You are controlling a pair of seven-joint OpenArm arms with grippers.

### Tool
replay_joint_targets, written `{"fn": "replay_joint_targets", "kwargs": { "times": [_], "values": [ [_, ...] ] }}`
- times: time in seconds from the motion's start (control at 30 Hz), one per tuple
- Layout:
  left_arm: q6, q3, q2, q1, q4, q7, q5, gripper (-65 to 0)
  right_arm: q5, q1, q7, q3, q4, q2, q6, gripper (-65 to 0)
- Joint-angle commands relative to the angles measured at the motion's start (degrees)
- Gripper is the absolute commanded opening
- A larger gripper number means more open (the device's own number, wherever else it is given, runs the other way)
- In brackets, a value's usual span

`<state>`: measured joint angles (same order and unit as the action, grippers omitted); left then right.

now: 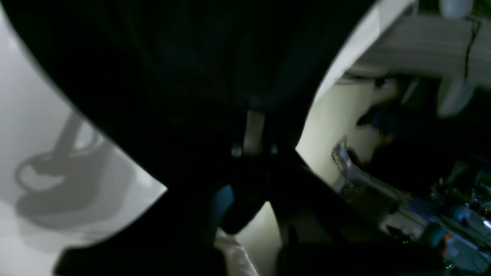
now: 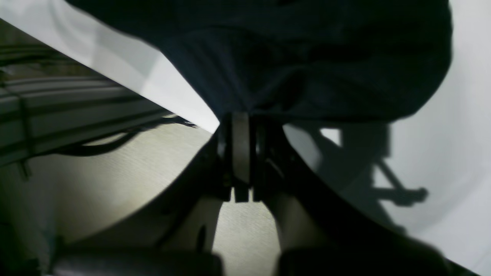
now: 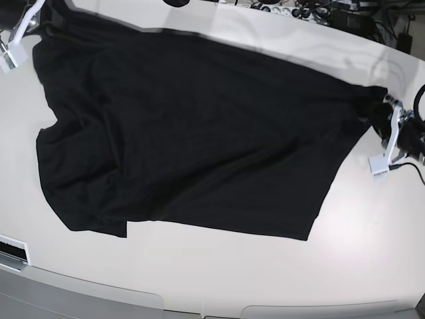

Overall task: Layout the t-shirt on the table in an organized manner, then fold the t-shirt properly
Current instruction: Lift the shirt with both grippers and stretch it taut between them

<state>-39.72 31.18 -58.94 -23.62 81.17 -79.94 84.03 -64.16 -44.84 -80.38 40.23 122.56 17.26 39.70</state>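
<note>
T-shirt (image 3: 192,139): soft matte black fabric, spread w/ wrinkles across glossy white bench (image 3: 372,252), rounded edge. Left end effector (image 1: 253,115) clamped on shirt edge; right end effector (image 2: 241,115) likewise, at opposite corner. Cables, clutter (image 3: 312,10) behind bench.

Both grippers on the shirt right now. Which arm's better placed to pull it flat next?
Probably left. The left gripper pinches the t-shirt corner with bare table around it; the right gripper holds its corner at the far edge, with little room.
</note>
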Motion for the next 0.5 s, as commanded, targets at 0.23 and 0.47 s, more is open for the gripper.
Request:
{"fn": "replay_joint_targets", "kwargs": {
  "times": [0.23,0.47],
  "values": [
    [-0.3,-0.7,-8.1,5.9,8.9,-0.1,1.0,-65.0,-0.2,-4.7,0.4,0.4,1.2,1.3,0.3,-65.0],
    [-0.3,-0.7,-13.3,10.8,9.9,-0.1,1.0,-65.0,-0.6,-5.2,0.4,0.4,1.2,2.6,0.3,-65.0]
  ]
}}
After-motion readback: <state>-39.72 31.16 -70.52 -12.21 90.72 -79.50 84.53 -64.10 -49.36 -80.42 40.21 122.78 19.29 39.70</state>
